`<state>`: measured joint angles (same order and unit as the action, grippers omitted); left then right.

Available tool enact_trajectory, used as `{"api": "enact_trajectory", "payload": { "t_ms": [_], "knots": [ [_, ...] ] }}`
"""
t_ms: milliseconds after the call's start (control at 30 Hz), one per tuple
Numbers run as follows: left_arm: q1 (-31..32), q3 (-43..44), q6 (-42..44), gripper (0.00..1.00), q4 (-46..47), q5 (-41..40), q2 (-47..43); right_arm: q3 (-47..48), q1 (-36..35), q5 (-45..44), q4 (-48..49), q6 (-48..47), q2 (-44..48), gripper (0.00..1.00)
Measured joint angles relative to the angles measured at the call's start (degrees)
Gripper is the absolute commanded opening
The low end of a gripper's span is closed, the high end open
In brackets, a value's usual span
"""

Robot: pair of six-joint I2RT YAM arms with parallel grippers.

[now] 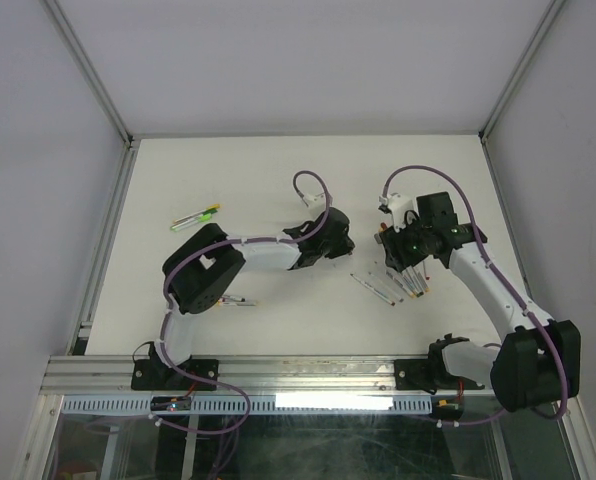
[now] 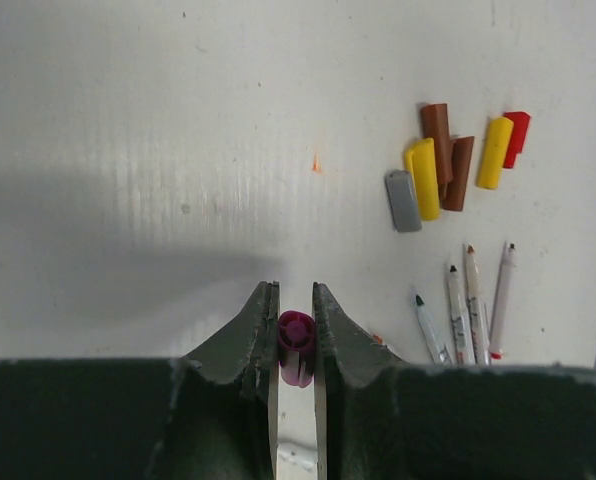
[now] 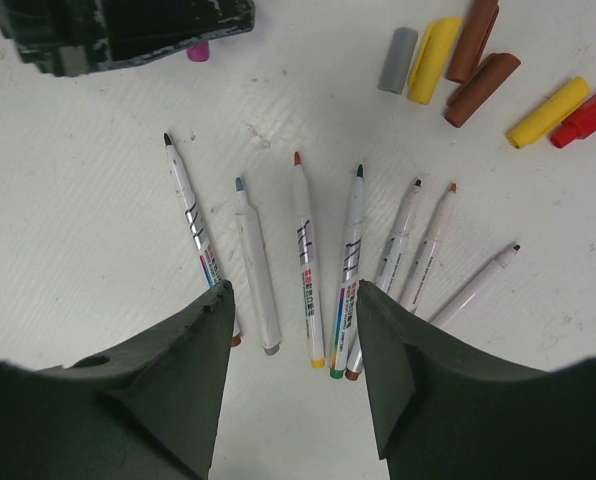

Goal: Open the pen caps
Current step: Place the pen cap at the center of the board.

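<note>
Seven slim white-barrelled marker pens (image 3: 305,250) lie fanned out, uncapped, on the white table (image 3: 78,200), with six stubby plastic caps (image 3: 433,60) (grey, yellow, brown, red) at their 2 o'clock. Meanwhile the left gripper (image 2: 294,290) is pinched narrow on a purple plastic cap (image 2: 296,345). And the right gripper (image 3: 293,290) hangs roughly half open over the pens, gripping nothing.

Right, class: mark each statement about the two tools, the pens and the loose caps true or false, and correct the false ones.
1. The left tool is shut on a purple cap. True.
2. The right tool grips a pen. False: its jaws stand open, empty, above the pens.
3. Six loose caps lie grouped together. True.
4. The pens under the right tool are capped. False: their tips are bare.
5. One loose cap is green. False: they are grey, yellow, brown and red.
</note>
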<state>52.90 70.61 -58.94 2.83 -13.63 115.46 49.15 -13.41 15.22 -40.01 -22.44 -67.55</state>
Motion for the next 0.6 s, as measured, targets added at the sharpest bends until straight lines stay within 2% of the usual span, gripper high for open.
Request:
{"api": "enact_trajectory", "payload": {
  "t_ms": [233,600],
  "knots": [
    [-0.07,10.56,1.57,0.14,-8.20,-1.38,6.82,-0.02,0.24,0.28,0.24,0.04,0.00,0.55],
    [-0.90,12.24,2.58,0.29,-10.54,-1.38,7.34,-0.26,0.48,0.50,0.33,0.04,0.00,0.55]
  ]
}}
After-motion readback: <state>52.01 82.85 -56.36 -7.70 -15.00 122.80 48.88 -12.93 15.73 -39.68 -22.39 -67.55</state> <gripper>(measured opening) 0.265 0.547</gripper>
